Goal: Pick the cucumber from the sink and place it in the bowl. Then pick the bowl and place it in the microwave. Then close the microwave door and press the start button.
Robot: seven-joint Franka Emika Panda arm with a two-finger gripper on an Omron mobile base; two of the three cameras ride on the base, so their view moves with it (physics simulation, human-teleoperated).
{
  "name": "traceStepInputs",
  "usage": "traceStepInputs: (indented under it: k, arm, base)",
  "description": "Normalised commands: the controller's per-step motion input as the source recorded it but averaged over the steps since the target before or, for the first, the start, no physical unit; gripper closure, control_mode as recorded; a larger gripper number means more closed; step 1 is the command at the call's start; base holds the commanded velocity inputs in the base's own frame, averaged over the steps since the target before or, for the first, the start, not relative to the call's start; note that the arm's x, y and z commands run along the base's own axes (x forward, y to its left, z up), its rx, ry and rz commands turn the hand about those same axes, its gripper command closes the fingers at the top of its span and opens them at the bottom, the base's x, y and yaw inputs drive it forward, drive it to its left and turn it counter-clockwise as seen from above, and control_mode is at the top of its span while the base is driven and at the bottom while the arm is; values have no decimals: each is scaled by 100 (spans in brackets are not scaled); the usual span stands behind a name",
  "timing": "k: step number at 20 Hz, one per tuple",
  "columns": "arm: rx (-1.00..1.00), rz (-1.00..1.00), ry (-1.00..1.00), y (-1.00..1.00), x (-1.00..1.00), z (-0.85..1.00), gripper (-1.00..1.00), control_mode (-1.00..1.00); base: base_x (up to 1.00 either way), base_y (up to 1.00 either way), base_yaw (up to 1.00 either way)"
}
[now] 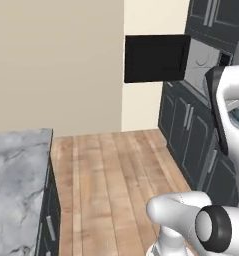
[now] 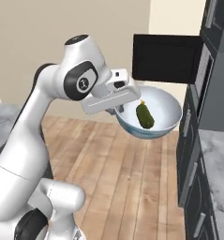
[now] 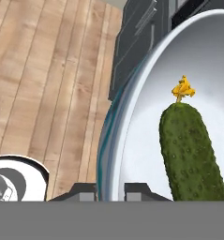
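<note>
We see the end effector (image 2: 117,110) clamped on the bowl's (image 2: 165,105) left rim, holding it in the air above the wooden floor (image 2: 127,168). The cucumber (image 2: 145,116) lies inside; the microwave door (image 2: 166,58) stands open just beyond.

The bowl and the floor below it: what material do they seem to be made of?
The bowl looks like glazed ceramic: smooth pale inside, bluish outer rim, though the rendering leaves plastic possible. It holds the cucumber, whose skin is bumpy and matte. The floor looks like wood planks, with visible grain and seams.
</note>
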Motion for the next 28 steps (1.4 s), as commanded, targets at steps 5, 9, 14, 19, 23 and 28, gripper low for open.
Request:
traceStepInputs:
  k: [5,9,14,19,23,28]
  arm:
    - [0,0,0,0,0,0,100,100]
    - [0,0,0,0,0,0,100,100]
    - [0,0,0,0,0,0,100,100]
    - [0,0,0,0,0,0,100,100]
    - [0,0,0,0,0,0,100,100]
    - [0,0,0,0,0,0,100,100]
  base:
    - [100,0,24]
    - [100,-12,19]
    - [88,-18,-6]
    - [34,0,-51]
    - [13,0,-57]
    - [23,0,-48]
